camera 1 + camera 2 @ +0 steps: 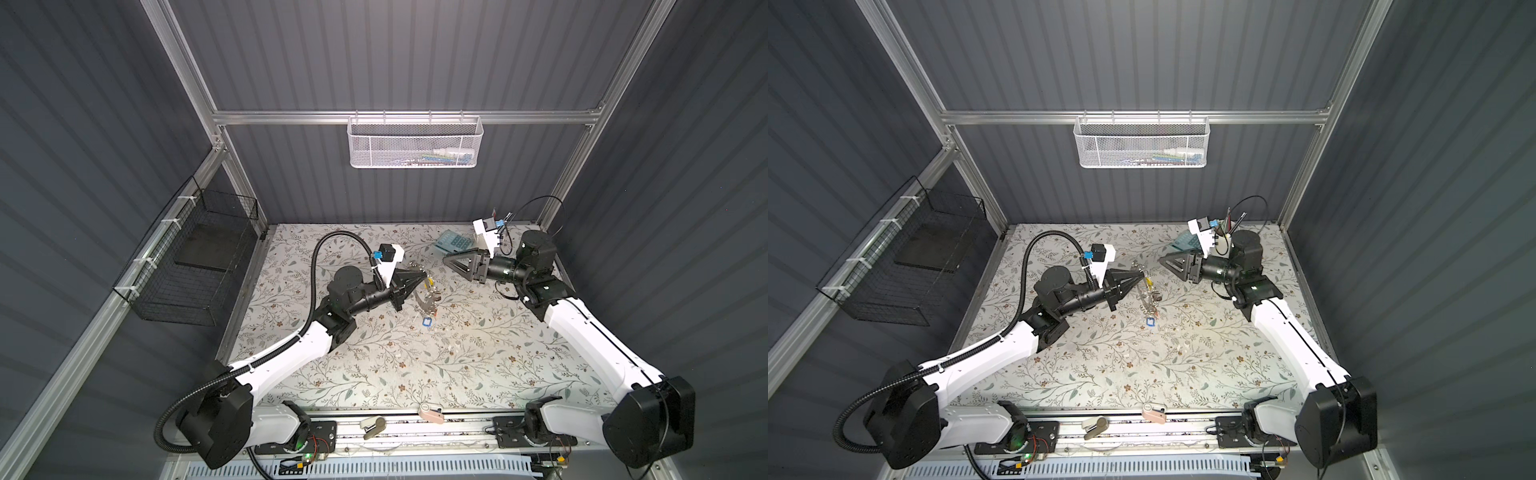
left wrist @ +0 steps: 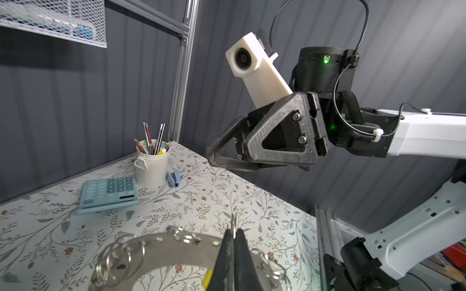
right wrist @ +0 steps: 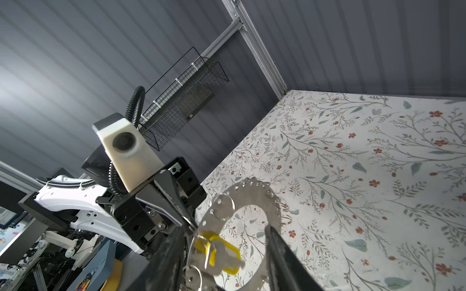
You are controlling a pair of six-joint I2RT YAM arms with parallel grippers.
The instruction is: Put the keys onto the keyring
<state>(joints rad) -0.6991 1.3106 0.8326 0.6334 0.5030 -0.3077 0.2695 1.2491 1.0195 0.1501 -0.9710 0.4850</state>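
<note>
Within left tool [image 2: 233, 234], keyring [image 2: 164, 250].

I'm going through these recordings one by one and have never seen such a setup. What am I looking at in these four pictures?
Two robot arms work at a flower-patterned table. Each arm ends in a two-fingered gripper. Both top views look down from two overhead cameras, and the other two pictures come from small cameras on the arms' wrists. The left gripper is shut on one small wire loop of the keyring, a flat grey metal ring, and holds it tilted up. A key with a yellow tag hangs at the ring, and a key with a blue tag sits at its lower end. The right gripper is open, holds nothing and hovers close to the ring. In the far corner are a calculator, a pencil cup and a small blue stapler-like object.
</note>
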